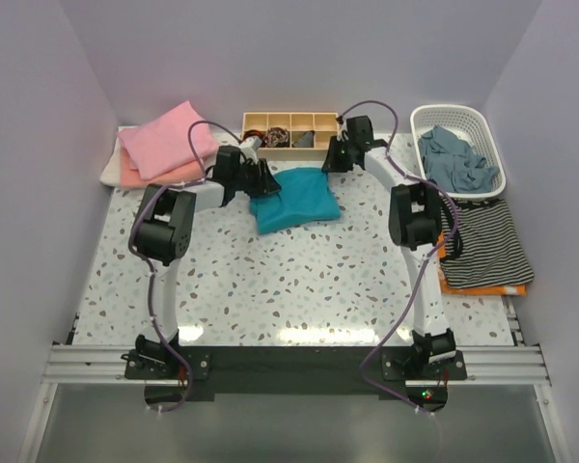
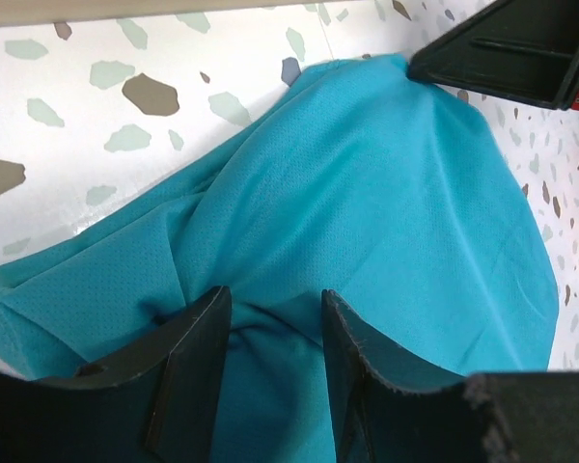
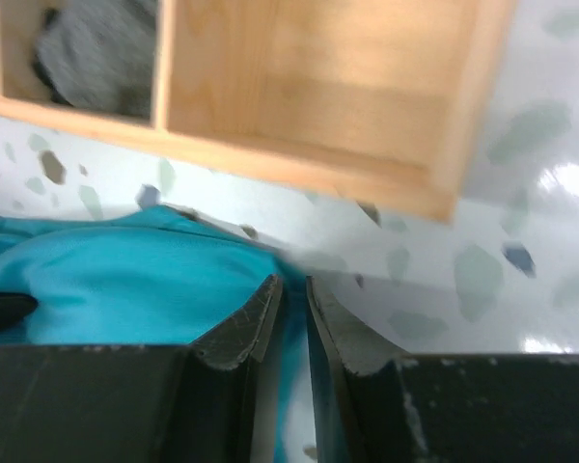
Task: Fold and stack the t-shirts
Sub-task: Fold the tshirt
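A teal-blue t-shirt lies folded into a rough rectangle at the back middle of the table. My left gripper is at its left edge. In the left wrist view its jaws stand apart on a thick bunched fold of the teal cloth. My right gripper is at the shirt's far right corner, and its jaws are nearly together with a thin edge of the teal cloth between them. A pink folded t-shirt tops a stack at the back left, over a peach one and a white one.
A wooden compartment box stands just behind the teal shirt, close to my right gripper's fingers. A white basket of blue-grey clothes sits at the back right. A striped garment lies on an orange one at the right edge.
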{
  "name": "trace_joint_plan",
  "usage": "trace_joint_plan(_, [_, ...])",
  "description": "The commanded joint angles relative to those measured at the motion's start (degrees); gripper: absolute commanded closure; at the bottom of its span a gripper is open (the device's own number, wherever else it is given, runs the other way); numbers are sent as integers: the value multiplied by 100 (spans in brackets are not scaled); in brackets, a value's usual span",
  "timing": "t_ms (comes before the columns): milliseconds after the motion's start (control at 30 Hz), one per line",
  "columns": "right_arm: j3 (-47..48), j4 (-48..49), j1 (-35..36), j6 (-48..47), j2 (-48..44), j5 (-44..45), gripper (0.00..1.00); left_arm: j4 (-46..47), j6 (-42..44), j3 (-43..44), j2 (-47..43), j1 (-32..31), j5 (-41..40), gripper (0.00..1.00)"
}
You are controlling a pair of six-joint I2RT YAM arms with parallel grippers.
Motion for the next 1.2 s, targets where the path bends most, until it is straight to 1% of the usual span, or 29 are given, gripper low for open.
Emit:
trace_joint_plan(0, [-916, 285, -231, -154, -1059, 553, 77, -267, 278, -320, -465, 79, -73, 51])
trace_joint_plan(33, [-1110, 365, -231, -163, -1279, 605, 76, -259, 278, -399, -581, 87, -151, 50])
trace_joint_plan(67, [-1503, 470, -240, -172, -1534, 684, 74, -250, 269, -452, -712, 96, -195, 48])
trace_joint_plan(100, [-1672, 610, -231, -180, -1936, 702, 73, -215, 260, -505, -975, 96, -196, 47])
trace_joint_plan(200, [-2192, 691, -187, -146, -2623, 457, 72, -31, 164, -733, -1432, 87, -47, 45])
trace_joint_plan(300, [-2552, 638, 66, -180, -3063, 352, 71, -30, 85, -786, -1793, 70, 103, 44])
trace_joint_plan(367, [-2737, 577, 243, -242, -3179, 377, 71, -65, 50, -830, -1935, 26, 129, 44])
trace_joint_plan(400, [-2772, 551, 417, -259, -3197, 351, 71, -82, 23, -891, -2022, 9, 182, 44])
trace_joint_plan(433, [-2834, 550, 489, -268, -3206, 334, 71, -74, -12, -935, -2041, -9, 313, 44])
trace_joint_plan(500, [-2860, 550, 647, -225, -3162, 307, 71, -65, -38, -1110, -2076, -114, 332, 46])
trace_joint_plan(633, [-2948, 594, 779, -146, -3013, 202, 71, 180, -205, -1603, -2085, -255, 279, 48])
trace_joint_plan(700, [-2966, 638, 797, -128, -2934, 132, 72, 530, -381, -1944, -2085, -282, 253, 50])
trace_joint_plan(800, [-2949, 586, 797, -136, -2714, 157, 72, 603, -443, -2157, -1954, -317, 33, 51])
trace_joint_plan(967, [-2861, 340, 788, -136, -2249, 377, 73, 392, -303, -2315, -1786, -317, -336, 53])
trace_joint_plan(1167, [-2817, -152, 744, -84, -1914, 1124, 74, 50, -65, -2675, -2023, -317, -837, 54])
